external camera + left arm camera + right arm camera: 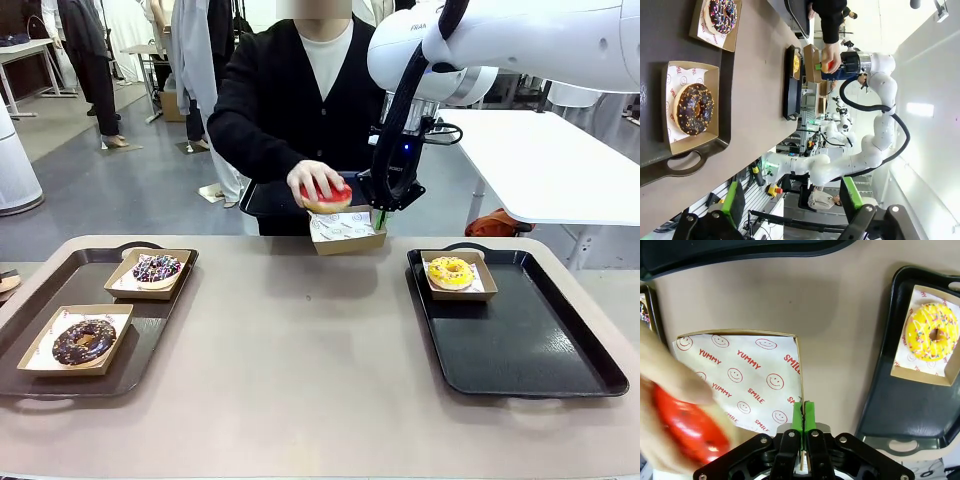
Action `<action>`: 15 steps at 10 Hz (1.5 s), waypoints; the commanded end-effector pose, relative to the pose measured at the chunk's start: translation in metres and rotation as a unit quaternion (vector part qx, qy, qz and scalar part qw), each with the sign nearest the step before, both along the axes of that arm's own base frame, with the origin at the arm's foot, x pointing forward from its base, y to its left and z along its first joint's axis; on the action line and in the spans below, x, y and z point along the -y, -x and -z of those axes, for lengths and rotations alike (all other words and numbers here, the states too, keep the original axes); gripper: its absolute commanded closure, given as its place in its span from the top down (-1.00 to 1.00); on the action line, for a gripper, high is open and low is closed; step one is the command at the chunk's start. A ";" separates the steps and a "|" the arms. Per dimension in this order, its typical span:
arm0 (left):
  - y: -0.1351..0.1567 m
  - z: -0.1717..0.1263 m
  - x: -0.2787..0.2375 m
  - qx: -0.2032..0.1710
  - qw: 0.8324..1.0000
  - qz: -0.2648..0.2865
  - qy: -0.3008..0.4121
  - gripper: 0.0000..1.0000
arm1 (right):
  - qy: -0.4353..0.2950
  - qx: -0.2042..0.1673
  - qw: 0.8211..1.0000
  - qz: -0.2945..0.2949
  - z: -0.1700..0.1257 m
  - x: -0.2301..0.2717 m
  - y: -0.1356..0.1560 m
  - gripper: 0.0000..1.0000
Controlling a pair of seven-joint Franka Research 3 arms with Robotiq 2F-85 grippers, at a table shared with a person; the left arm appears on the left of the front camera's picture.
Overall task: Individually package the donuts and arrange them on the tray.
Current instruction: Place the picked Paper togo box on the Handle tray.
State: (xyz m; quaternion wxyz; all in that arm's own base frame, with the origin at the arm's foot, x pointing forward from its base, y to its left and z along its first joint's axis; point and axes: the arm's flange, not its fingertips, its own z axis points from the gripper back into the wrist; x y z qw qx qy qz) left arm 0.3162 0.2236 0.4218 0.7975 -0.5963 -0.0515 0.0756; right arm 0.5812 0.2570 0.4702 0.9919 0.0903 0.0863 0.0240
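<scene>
Across the table a person's hand (312, 180) lowers the red-glazed donut (327, 197) over a paper-lined box (347, 232). My right gripper (380, 215) is shut on that box's right wall and holds it above the table. In the right wrist view the green pads (798, 412) pinch the box (745, 375), with the blurred red donut (687, 425) at its left. The yellow donut (450, 272) lies boxed on the right tray (530, 350). The sprinkled donut (157, 268) and the dark chocolate donut (84, 341) lie boxed on the left tray (150, 340). My left gripper (792, 200) is open, away from the chocolate donut (693, 109).
A dark tray (270, 200) sits at the far edge in front of the person. The tan tabletop (300, 340) lies bare between the two trays. A white table (540, 160) stands behind at the right.
</scene>
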 end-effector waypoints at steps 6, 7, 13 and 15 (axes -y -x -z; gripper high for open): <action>0.002 0.000 -0.001 0.005 1.000 0.002 0.004 1.00 | 0.000 0.001 1.000 0.001 -0.001 0.001 0.000 -1.00; 0.002 0.000 -0.001 0.005 1.000 0.002 0.004 1.00 | 0.000 0.001 1.000 0.001 -0.001 0.001 0.000 -1.00; 0.002 0.000 -0.001 0.005 1.000 0.002 0.004 1.00 | 0.009 -0.010 0.999 -0.039 -0.007 0.013 0.021 -0.97; 0.002 0.000 -0.001 0.005 1.000 0.002 0.004 1.00 | 0.030 0.002 0.999 -0.023 -0.024 0.055 0.050 -0.97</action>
